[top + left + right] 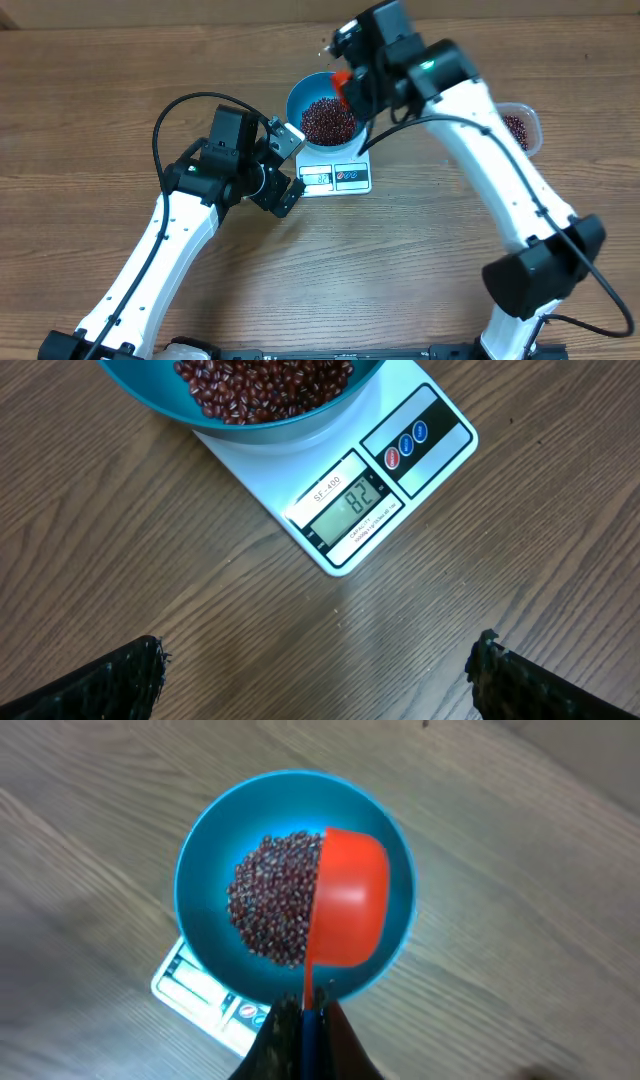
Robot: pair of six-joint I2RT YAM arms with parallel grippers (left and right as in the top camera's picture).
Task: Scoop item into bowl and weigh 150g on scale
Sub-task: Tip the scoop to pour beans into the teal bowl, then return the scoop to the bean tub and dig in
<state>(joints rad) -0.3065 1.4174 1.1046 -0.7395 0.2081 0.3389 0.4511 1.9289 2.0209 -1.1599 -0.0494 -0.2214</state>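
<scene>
The blue bowl [297,95] stands on the white scale [335,178] and holds a heap of dark red-brown beans [328,120]. My right gripper [352,75] is shut on the handle of a red scoop [341,80] above the bowl's right half. In the right wrist view the scoop [350,900] hangs over the beans [270,900] inside the bowl [200,850], held by the gripper [305,1010]; no beans show on its visible face. My left gripper [290,165] is open beside the scale's front left. In its view the gripper [320,670] is empty, and the scale [330,480] display reads 82.
A clear plastic tub [520,125] with more beans stands to the right, partly behind the right arm. The left arm's black cable loops over the table at the left. Bare wooden tabletop lies in front of the scale.
</scene>
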